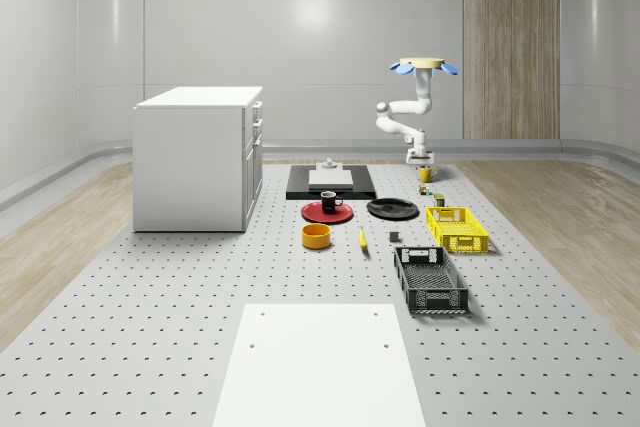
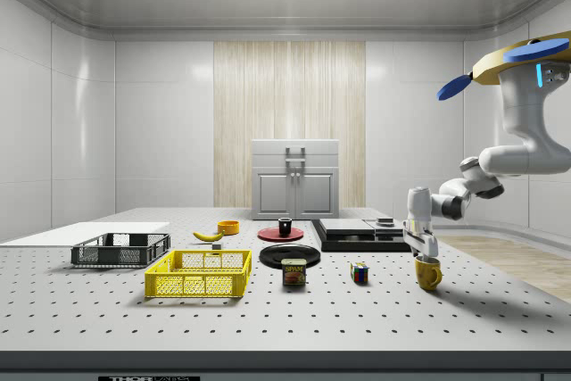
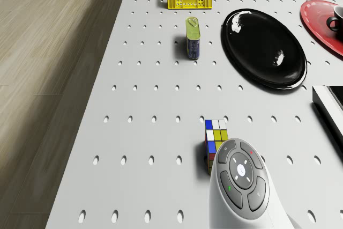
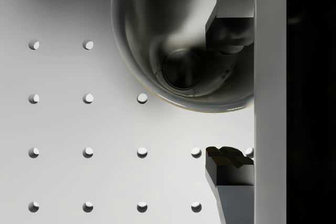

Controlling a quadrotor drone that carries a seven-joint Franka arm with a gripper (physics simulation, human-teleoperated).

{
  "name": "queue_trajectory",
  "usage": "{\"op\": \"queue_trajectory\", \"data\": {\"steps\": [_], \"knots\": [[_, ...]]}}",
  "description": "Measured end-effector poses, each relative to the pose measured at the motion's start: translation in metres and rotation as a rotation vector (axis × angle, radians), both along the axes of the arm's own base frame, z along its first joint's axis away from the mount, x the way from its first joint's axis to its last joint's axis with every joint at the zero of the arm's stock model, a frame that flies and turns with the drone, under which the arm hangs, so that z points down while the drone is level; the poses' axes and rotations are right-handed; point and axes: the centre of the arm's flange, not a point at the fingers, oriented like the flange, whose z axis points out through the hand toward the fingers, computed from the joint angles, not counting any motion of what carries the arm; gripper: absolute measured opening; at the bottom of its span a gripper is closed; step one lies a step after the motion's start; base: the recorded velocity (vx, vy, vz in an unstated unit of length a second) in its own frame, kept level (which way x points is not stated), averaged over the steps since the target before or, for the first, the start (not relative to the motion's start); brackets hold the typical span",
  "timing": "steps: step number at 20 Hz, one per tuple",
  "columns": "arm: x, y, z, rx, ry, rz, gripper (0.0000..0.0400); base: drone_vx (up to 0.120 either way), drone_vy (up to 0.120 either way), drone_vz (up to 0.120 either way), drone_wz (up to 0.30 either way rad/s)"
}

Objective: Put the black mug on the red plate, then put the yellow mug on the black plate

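At the table's far edge in the whole-scene view, the gripper (image 1: 424,163) half hides the yellow mug (image 1: 425,175), fingers spread wide astride its rim; the wrist view looks into the mug's bowl (image 4: 178,51), one finger (image 4: 231,24) inside, one (image 4: 228,169) outside. The drone (image 2: 522,55) hovers above, arm folded downward, in the side view. The black mug (image 1: 330,201) sits on the red plate (image 1: 312,214), beside the black plate (image 1: 392,209).

The perforated counter (image 1: 150,327) carries a red plate (image 1: 326,213), black plate (image 1: 392,209), orange bowl (image 1: 316,236) and banana (image 1: 362,238). A yellow crate (image 1: 457,229), black crate (image 1: 430,281), can (image 3: 193,37) and puzzle cube (image 3: 215,135) also rest on it.
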Motion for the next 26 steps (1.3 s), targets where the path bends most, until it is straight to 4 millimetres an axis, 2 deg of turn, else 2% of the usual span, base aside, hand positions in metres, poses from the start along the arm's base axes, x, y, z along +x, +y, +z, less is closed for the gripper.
{"op": "queue_trajectory", "data": {"steps": [3, 8, 11, 17, 22, 26], "knots": [[0.0, 0.0, 0.0, 0.0, 0.0, 0.0, 0.016, 0.0, 0.0, 0.0, 0.0], [0.0, 0.0, 0.0, 0.0, 0.0, 0.0, 0.0124, 0.0, 0.0, 0.0, 0.0], [0.0, 0.0, -0.006, 0.0, 0.0, 0.0, 0.0117, 0.0, 0.0, 0.0, 0.0], [0.0, 0.0, -0.029, 0.0, 0.0, 0.0, 0.0112, 0.0, 0.0, 0.12, 0.0], [0.0, 0.0, -0.041, 0.0, 0.0, 0.0, 0.011, 0.12, -0.12, 0.12, 0.0], [0.0, 0.0, -0.045, 0.0, 0.0, 0.0, 0.011, 0.12, -0.12, 0.0, 0.0]]}}
